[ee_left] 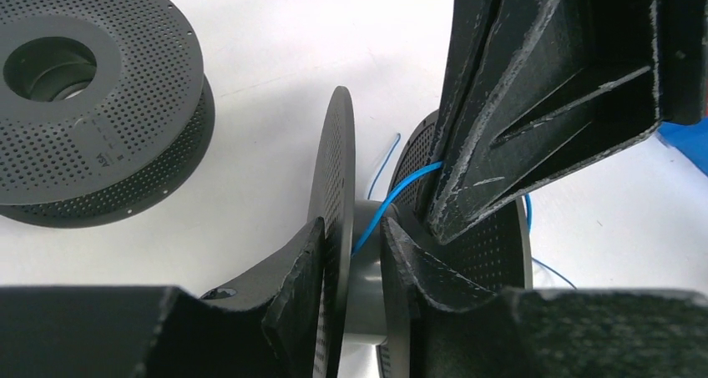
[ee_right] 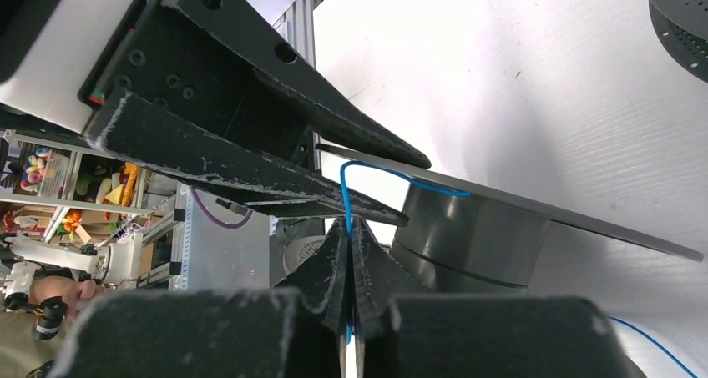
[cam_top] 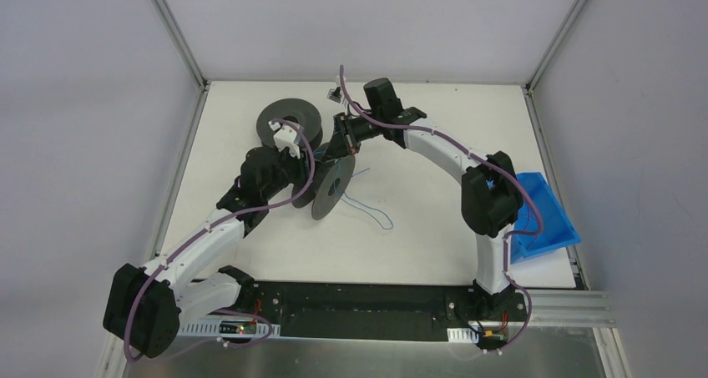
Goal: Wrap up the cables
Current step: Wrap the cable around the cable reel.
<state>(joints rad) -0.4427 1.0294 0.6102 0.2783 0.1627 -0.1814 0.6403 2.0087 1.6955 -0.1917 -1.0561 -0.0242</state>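
No writing is legible; a faint mark on the flat spool [ee_left: 134,69] is too small to read. There are two dark grey spools, one blue cable [ee_left: 394,193] and one blue bin [cam_top: 547,207]. The left pincer [ee_left: 352,228] is part open around a flange of the upright spool [cam_top: 332,190]. The right pincer [ee_right: 349,228], beside that spool's hub, is closed on the cable. The cable's loose length trails over the desk [cam_top: 434,219] to the right of the upright spool.

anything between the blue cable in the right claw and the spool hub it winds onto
A finger of the left claw: the blue cable runs from the right claw over it onto the hub. The left claw, part open around the spool flange, has one finger beside the hub.
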